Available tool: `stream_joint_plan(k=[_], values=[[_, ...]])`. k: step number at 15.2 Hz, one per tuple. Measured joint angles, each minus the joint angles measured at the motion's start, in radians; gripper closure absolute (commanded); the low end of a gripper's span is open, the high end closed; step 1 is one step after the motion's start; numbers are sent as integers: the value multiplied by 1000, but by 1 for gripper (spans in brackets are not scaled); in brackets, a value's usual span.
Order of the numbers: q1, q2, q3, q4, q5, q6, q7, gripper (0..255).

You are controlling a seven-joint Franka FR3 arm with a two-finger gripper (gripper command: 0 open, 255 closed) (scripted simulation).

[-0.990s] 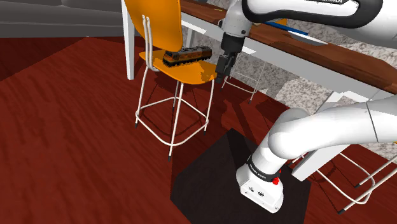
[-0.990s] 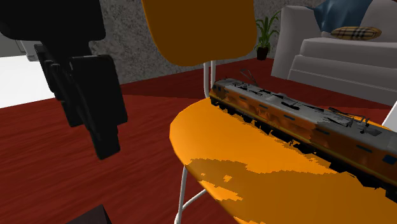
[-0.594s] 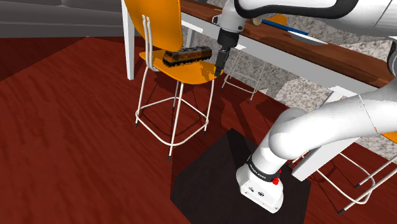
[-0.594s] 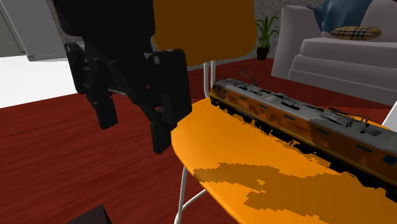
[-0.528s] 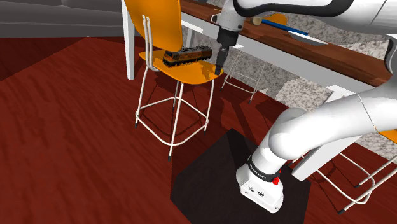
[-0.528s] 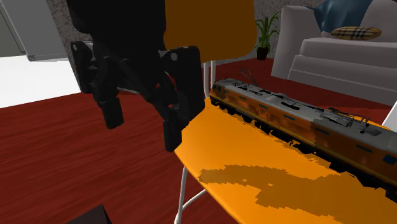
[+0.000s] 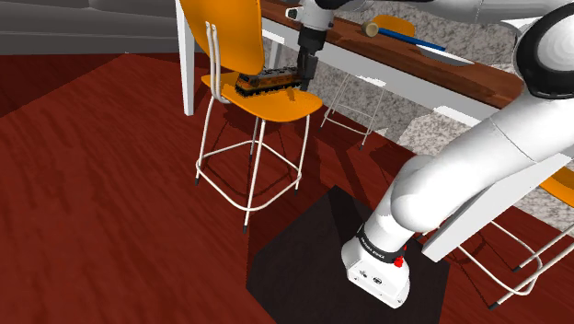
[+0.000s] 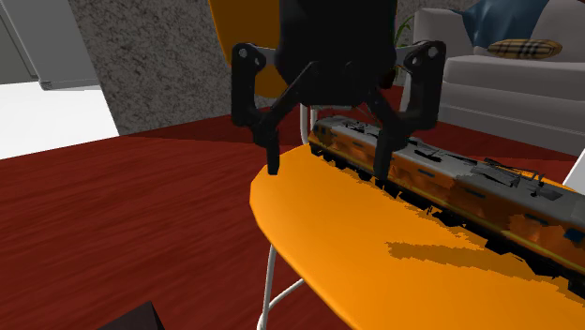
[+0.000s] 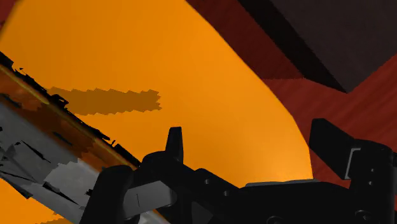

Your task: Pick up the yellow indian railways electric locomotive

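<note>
Orange chair seat [image 7: 276, 103] carries the locomotive [image 7: 269, 81], which has orange-brown sides and a grey roof and lies lengthwise close to the backrest.

Shoulder view: the white arm [image 7: 497, 138] rises from the stand [image 7: 377, 271] and reaches up and left. The black tool [image 7: 304, 83] hangs point-down at the locomotive's end toward this view's right, just beside it. Contact cannot be judged from here. A wood-topped desk [image 7: 432, 66] runs behind the chair.

Second exterior view: the tool [image 8: 328, 169] is spread wide and grips nothing. One finger [image 8: 273, 155] hangs over the chair seat [image 8: 328, 253] near its edge at this view's left. The other finger crosses in front of the locomotive toward its far end. The model comes nearer along the seat toward this view's right. A pale sofa [image 8: 506, 80] stands behind.

Wrist view: the fingers [image 9: 174, 143] of the tool [image 9: 254, 153] stand well apart. The gap between them shows bare chair seat [image 9: 203, 76]. The locomotive [image 9: 38, 153] lies on the outer side of one finger, near it and outside the gap.
</note>
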Motion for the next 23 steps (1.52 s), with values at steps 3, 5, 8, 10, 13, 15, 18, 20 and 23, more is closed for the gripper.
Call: stream_joint_plan(k=[3, 5, 8, 10, 13, 15, 18, 20, 23], values=[[21, 116, -35, 121, 16, 7, -163, 0], [32, 202, -52, 227, 35, -7, -271, 0], [44, 322, -60, 365, 70, -17, -418, 0], [44, 358, -61, 404, 81, -18, -476, 0], [42, 365, -62, 375, 83, 20, -495, 0], [43, 362, -62, 347, 82, 45, -496, 0], [42, 367, -62, 323, 84, 73, -497, 255], [43, 367, -62, 320, 84, 77, -497, 255], [43, 367, -62, 319, 84, 78, -497, 255]])
